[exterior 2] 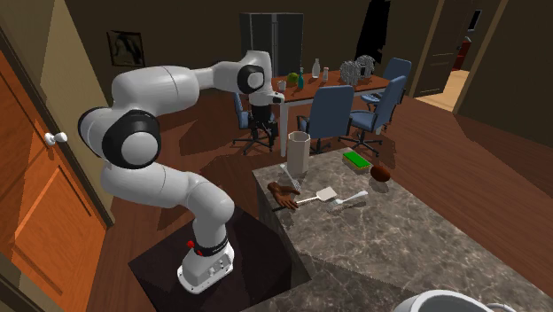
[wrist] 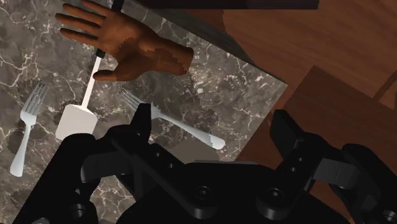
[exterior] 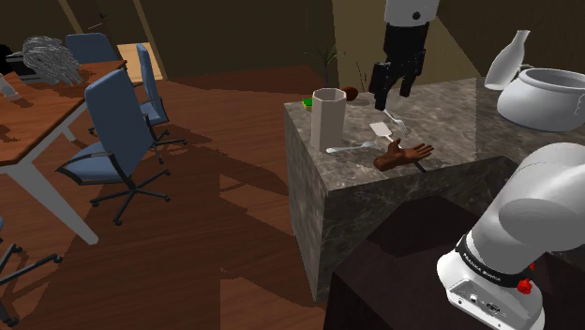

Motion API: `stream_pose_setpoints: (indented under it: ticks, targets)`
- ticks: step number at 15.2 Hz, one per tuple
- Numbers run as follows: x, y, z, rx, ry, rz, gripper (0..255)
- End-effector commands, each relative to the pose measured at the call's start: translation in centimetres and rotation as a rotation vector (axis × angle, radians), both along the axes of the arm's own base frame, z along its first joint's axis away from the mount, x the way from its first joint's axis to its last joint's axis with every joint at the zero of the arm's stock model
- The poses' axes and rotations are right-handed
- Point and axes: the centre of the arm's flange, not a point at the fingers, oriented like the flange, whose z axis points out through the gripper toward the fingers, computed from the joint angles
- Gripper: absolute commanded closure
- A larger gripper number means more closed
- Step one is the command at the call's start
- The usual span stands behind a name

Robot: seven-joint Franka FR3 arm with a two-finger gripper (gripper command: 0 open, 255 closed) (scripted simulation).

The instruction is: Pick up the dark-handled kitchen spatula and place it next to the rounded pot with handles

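Where the gripper point(exterior: 394, 92) hangs, shoulder view: above the dark veined marble counter point(exterior: 450, 112), toward its end at the view's left, spread open with nothing held.
Spatula, shoulder view: the white-bladed spatula with thin shaft and dark handle point(exterior: 380, 129) lies flat just below the gripper. Its shaft passes under a brown model hand point(exterior: 403, 155) close to the front edge.
Pot, shoulder view: the white rounded pot with side handles point(exterior: 548, 98) stands at the view's right, well apart from the spatula, with bare marble between them.
Edge, shoulder view: a tall pale faceted cup point(exterior: 328, 119) and a silver fork point(exterior: 349, 148) sit near the counter's rim at the view's left.
Spatula, second exterior view: the blade point(exterior 2: 327, 194) points toward mid-counter, and the model hand point(exterior 2: 284, 195) lies by the corner nearest the stand.
Open room, second exterior view: bare marble stretches to the pot point(exterior 2: 443, 301) at the lower right.
Gripper, wrist view: the fingers point(wrist: 143, 124) stand wide apart, and the fork point(wrist: 184, 127) near the cup lies between them untouched.
Spatula, wrist view: the blade point(wrist: 75, 122) lies just outside one finger.
Edge, wrist view: the counter's corner lies by the other finger, with brown wooden floor point(wrist: 305, 38) beyond.
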Motion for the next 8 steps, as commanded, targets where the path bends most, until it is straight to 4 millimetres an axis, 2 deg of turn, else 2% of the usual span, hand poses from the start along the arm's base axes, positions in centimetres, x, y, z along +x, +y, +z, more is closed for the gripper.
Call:
stream_pose_setpoints:
  ticks: [1,8]
  targets:
    - [0.0,0.0,0.0,0.0,0.0,0.0,0]
    - [2.5,-7.1,-6.0,0.024,0.007,-0.145,0]
